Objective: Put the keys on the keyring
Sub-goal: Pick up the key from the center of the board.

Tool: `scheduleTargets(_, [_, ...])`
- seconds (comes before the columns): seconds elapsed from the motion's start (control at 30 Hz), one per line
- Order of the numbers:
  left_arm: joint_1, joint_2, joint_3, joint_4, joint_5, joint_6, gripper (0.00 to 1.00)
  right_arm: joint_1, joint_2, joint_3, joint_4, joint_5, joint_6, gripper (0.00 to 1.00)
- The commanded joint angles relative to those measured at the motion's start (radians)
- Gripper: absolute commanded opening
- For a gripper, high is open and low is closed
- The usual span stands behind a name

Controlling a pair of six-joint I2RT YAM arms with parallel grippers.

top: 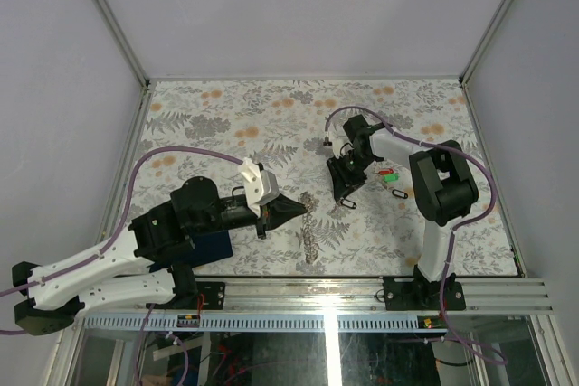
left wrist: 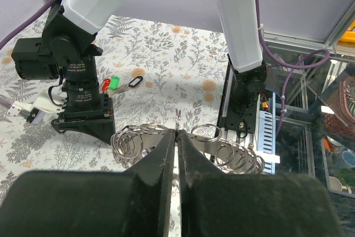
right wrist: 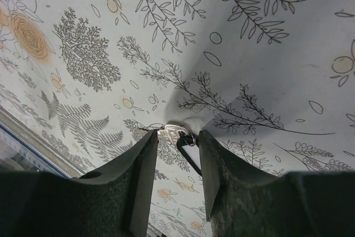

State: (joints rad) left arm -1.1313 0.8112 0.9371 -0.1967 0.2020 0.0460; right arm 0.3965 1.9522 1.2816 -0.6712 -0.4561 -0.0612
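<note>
The keyring (top: 312, 223) is a silvery chain of wire rings held up above the floral table, between the two arms. My left gripper (top: 291, 211) is shut on one of its rings, which stands up at the tips; the rest of the keyring (left wrist: 133, 141) fans out to both sides of that gripper (left wrist: 177, 132). My right gripper (top: 344, 194) points down at the table, open. Between its fingertips (right wrist: 148, 142) lies a silver key (right wrist: 178, 132) with a black-rimmed tag (right wrist: 189, 158). More keys carry red (top: 387, 172), green (top: 394, 175) and black (top: 399, 193) tags beside the right arm.
A dark blue cloth (top: 204, 246) lies under the left arm near the front edge. Metal frame rails (top: 362, 288) run along the table's front, and grey walls close the other sides. The right arm's base (left wrist: 247, 90) stands near the rail.
</note>
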Motion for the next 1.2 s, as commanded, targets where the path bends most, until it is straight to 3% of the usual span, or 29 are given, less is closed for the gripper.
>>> scheduleTargets(0.0, [0.008,-0.003,0.048,0.028,0.015,0.01,0.0,-0.005,0.023,0.012,-0.02,-0.04,-0.016,0.41])
scheduleTargets(0.53, [0.007,-0.009,0.046,0.013,0.015,0.007,0.0,-0.005,0.019,0.0,-0.016,-0.05,-0.011,0.23])
scheduleTargets(0.77, [0.007,-0.003,0.048,0.014,0.014,0.007,0.0,-0.005,0.003,0.002,-0.014,-0.046,-0.003,0.06])
scheduleTargets(0.87, [0.007,-0.009,0.047,0.015,0.008,0.006,0.0,-0.005,-0.04,-0.001,-0.003,-0.046,0.006,0.0])
scheduleTargets(1.03, [0.007,-0.018,0.046,0.033,-0.003,0.009,0.0,-0.005,-0.184,-0.022,0.021,-0.036,0.021,0.0])
scheduleTargets(1.17, [0.008,-0.004,0.061,0.054,-0.039,0.003,0.0,-0.005,-0.372,-0.063,0.117,-0.158,0.059,0.0])
